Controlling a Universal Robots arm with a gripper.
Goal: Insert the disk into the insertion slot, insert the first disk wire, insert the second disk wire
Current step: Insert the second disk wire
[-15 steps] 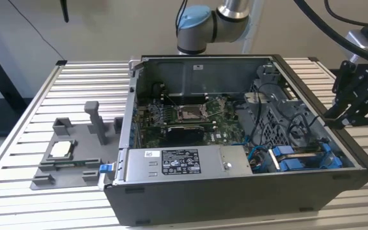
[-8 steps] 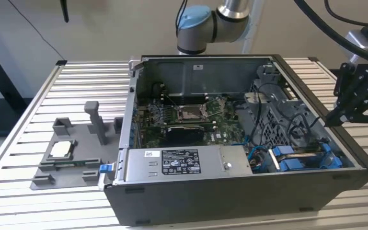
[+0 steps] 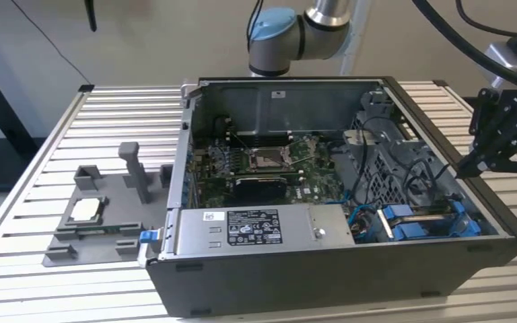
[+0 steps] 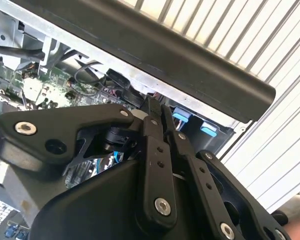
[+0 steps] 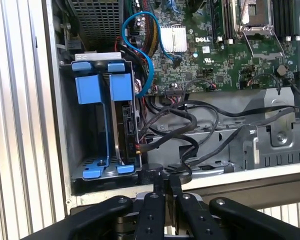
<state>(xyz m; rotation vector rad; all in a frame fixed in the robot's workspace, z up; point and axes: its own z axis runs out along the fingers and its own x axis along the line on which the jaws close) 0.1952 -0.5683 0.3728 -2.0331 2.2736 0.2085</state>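
Slatted metal table [image 3: 25,202] carries an open computer case [image 3: 330,282]. In the exterior view the gripper [image 3: 467,169] hangs over the case's three o'clock rim. The disk [image 3: 420,225], in its blue frame, sits in its slot at seven o'clock from the gripper. In the second wrist view the gripper [image 4: 155,112] has its jaws pressed together. In the first wrist view the disk's [image 5: 125,125] long axis runs toward the gripper [image 5: 162,182], with loose black wires [image 5: 180,130] just beside it.

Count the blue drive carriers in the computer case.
2, side by side in the drive bay: one carrier on the outer side, the other carrier next to the black cables. More may be hidden.
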